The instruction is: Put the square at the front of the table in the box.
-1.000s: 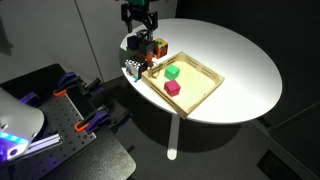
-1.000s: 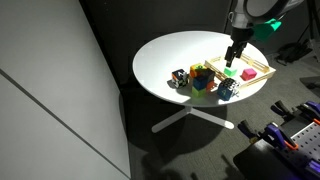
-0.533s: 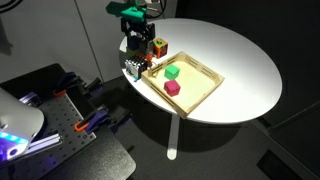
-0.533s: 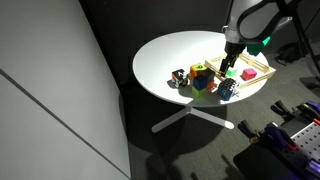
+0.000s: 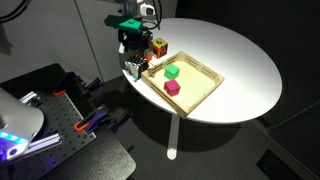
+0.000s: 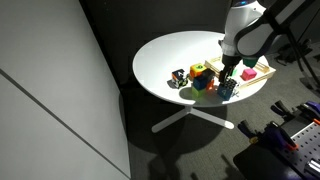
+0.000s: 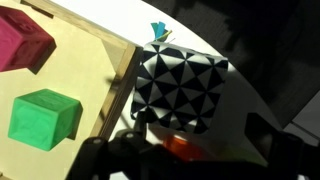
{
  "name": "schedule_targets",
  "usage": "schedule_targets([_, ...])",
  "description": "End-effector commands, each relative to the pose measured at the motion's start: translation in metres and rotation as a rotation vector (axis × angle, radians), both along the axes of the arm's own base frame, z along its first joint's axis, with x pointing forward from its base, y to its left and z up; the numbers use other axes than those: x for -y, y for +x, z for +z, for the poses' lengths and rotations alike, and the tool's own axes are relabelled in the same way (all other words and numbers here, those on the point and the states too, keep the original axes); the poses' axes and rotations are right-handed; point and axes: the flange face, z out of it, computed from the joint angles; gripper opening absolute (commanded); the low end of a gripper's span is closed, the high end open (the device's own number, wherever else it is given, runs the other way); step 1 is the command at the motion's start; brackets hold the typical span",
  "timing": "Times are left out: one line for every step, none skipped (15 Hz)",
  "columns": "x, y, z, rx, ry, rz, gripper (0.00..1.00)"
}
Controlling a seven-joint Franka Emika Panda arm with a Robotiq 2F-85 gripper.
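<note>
Inside, the box (image 5: 198,82) holds a green cube (image 5: 172,72) and, seemingly, a pink cube (image 5: 172,88).

Green cube (image 5: 172,72), magenta cube (image 5: 172,88), round white table (image 5: 235,60).

The round white table (image 5: 240,60) carries the box (image 5: 198,86), the square (image 7: 180,88) and other cubes (image 5: 158,46).

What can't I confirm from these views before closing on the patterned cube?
1. Gripper opening: too small in both exterior views; in the wrist view it is only a dark blur at the bottom edge.
2. Contact with the square: too small in the exterior views, shadowed in the wrist view.
3. The box: cut off by the wrist view's left edge.
</note>
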Motion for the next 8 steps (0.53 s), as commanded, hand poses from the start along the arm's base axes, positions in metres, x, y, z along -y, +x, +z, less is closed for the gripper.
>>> schedule_targets([-0.0035, -0.0049, -0.0074, 0.005, -0.045, -0.004, 1.0])
schedule_targets([-0.0038, -0.006, -0.009, 0.005, -0.054, -0.002, 1.0])
schedule_targets([-0.0035, -0.0071, -0.0107, 0.005, -0.069, -0.001, 1.0])
schedule_targets([-0.0028, -0.008, -0.0121, 0.007, -0.084, -0.002, 1.0])
schedule_targets([-0.002, -0.0085, -0.0132, 0.011, -0.104, -0.001, 1.0])
schedule_targets([-0.0012, -0.0089, -0.0139, 0.013, -0.121, -0.002, 1.0])
schedule_targets([-0.0005, -0.0092, -0.0144, 0.017, -0.134, -0.003, 1.0])
schedule_targets([-0.0001, -0.0096, -0.0156, 0.019, -0.147, -0.005, 1.0])
